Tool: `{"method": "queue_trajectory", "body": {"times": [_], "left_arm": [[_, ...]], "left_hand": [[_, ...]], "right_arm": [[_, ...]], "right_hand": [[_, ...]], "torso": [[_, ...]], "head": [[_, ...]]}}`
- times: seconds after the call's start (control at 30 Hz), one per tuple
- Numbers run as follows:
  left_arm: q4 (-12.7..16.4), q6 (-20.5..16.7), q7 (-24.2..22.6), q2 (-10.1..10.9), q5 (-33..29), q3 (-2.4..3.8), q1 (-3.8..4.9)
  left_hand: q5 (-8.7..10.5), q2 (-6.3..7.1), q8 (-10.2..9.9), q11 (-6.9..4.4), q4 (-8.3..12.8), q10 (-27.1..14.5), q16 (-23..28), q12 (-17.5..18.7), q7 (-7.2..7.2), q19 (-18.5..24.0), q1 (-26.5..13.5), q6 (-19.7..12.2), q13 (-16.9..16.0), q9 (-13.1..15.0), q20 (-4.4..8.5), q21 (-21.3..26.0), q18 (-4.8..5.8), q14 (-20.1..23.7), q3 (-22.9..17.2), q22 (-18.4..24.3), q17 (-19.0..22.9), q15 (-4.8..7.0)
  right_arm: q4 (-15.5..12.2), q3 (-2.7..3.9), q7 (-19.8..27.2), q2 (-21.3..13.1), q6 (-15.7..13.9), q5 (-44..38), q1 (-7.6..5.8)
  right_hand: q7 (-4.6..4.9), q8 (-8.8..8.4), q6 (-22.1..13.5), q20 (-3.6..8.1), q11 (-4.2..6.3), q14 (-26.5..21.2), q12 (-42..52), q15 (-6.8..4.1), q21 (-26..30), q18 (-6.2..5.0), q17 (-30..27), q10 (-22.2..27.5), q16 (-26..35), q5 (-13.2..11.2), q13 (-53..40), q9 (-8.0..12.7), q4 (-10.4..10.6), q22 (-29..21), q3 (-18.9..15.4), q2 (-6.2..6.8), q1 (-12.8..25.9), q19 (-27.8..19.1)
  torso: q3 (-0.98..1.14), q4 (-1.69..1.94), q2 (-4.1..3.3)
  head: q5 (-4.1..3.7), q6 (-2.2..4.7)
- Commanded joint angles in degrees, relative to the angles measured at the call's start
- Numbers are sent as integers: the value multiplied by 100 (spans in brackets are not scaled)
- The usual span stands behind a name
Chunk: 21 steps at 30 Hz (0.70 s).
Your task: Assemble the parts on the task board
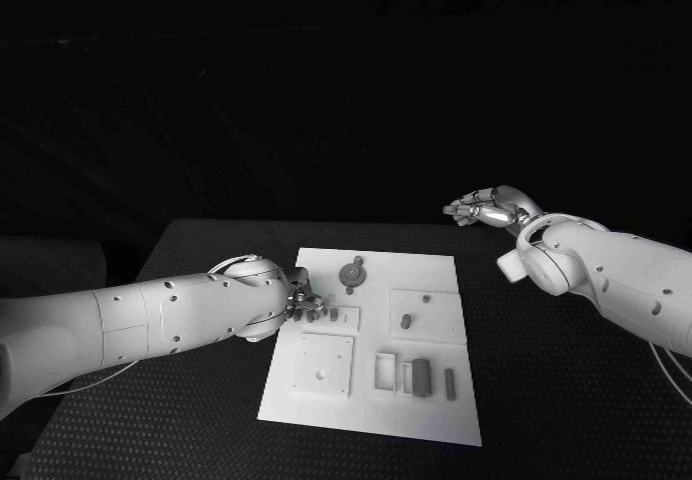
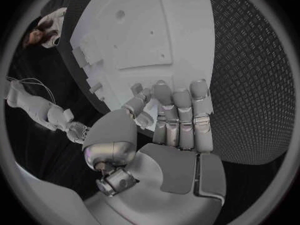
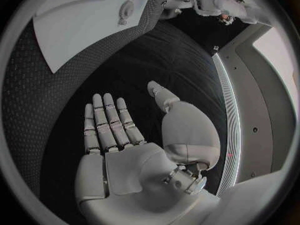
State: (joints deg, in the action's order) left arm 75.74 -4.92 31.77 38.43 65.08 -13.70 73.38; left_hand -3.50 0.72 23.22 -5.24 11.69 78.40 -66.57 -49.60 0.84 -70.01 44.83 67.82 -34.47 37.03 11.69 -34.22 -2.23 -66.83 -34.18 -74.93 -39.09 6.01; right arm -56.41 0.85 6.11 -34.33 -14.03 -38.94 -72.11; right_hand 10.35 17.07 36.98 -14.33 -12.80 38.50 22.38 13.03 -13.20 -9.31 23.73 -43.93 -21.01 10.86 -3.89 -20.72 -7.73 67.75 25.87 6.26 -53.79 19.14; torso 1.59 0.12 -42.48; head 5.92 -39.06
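Observation:
The white task board [image 1: 427,412] lies in the middle of the black table. My left hand [image 1: 296,302] is low over its left edge, next to a small plate with one grey peg [image 1: 336,316]. In the left wrist view, the left hand [image 2: 178,117] has bent fingers lying side by side, with the thumb close to the forefinger above the board [image 2: 125,15]. A small grey piece [image 2: 136,89] shows at the thumb tip; I cannot tell whether it is pinched. My right hand [image 1: 483,210] is raised past the board's far right corner. The right hand [image 3: 119,130] has its palm flat, fingers straight and nothing in it.
On the board are a round part [image 1: 352,272], a small part [image 1: 407,321], a square plate [image 1: 325,362], a frame [image 1: 385,370] and two upright bars [image 1: 421,378]. Black table [image 1: 562,400] surrounds the board; its far edge runs behind my right hand.

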Motion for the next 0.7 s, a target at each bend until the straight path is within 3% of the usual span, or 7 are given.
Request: {"method": "queue_trajectory", "body": {"times": [0.03, 0.53, 0.7], "left_arm": [[13, 115, -74, -33, -46, 2, -9], [11, 1, -80, 42, -44, 6, -10], [0, -103, -113, 92, -48, 23, -9]], "left_hand": [[29, 121, -24, 8, -32, -44, -24, -8, 13, 40, -67, -52, -7, -16, -2, -21, -223, 45, 33, -120, 11, 18], [51, 409, -10, 5, -231, -59, -41, -3, 11, 47, -253, -74, -20, 6, 18, -27, -229, 60, 89, -116, 39, 38], [74, 685, -8, 19, -364, -91, -39, 12, 25, 68, -372, -117, -24, 28, 15, -14, -225, 95, 136, -110, 51, 37]], "right_arm": [[-5, 1, 66, -1, 74, 1, 2], [0, 1, 69, -9, 65, 1, 30], [-1, 1, 69, -18, 61, 1, 40]], "right_hand": [[391, 38, -48, 10, 10, 13, -33, 30, 22, 98, -11, -38, 37, 0, 6, -5, 22, 7, 10, 5, -23, 36], [398, 46, -57, 10, 11, -1, -61, 38, 48, 108, -29, -53, 61, 0, 6, -5, 28, 18, 6, 13, -25, 22], [400, 48, -61, 10, 11, -6, -69, 40, 56, 112, -34, -58, 67, 0, 6, -5, 29, 23, 5, 16, -25, 18]], "torso": [[-1, 3, 1], [-1, -2, 0], [-4, 1, -2]], "head": [[0, -7], [-15, -1], [-39, 2]]}}
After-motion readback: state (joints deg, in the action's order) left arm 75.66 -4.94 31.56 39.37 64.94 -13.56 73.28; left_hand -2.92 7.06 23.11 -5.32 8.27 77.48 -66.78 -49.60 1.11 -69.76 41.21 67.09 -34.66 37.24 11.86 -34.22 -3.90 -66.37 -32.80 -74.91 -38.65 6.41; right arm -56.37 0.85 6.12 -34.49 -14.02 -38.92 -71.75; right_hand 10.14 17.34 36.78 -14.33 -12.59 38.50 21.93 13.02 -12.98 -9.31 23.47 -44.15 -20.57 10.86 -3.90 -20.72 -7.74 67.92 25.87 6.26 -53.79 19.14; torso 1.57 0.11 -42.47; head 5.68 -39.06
